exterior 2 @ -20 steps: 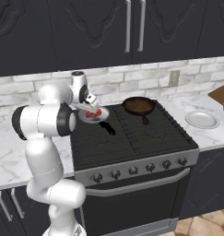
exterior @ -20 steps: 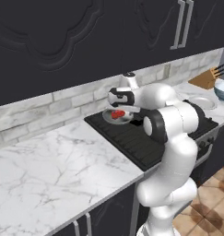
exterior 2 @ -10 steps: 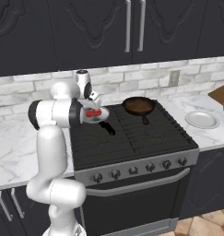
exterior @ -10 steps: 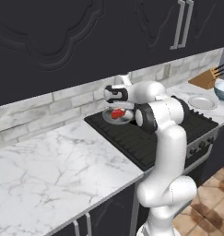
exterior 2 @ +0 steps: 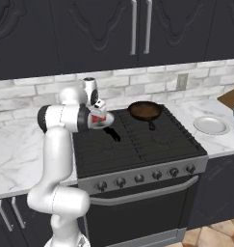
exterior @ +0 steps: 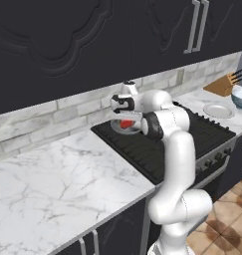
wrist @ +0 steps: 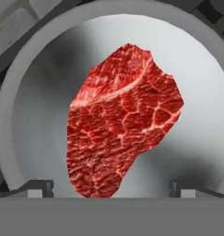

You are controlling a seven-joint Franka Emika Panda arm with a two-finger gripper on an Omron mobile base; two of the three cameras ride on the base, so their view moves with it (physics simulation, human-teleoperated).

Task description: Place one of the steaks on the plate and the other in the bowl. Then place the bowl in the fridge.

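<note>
End effector (wrist: 111, 186) wide open, empty, above steak (wrist: 122, 120).

Arm (exterior: 175, 149): glossy white rounded links, dark joint bands
Base column (exterior 2: 58, 202): bulbous white
Wrist (exterior 2: 90, 87): short white-grey cylinder

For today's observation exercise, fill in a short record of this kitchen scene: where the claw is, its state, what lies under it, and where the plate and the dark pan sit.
claw: open, hovering over the grey pan at the stove's back left
claw position
under claw: raw steak lying flat in the grey pan, not gripped
plate: on the marble counter right of the stove, nothing on it
dark pan: on the stove's back burner
</note>
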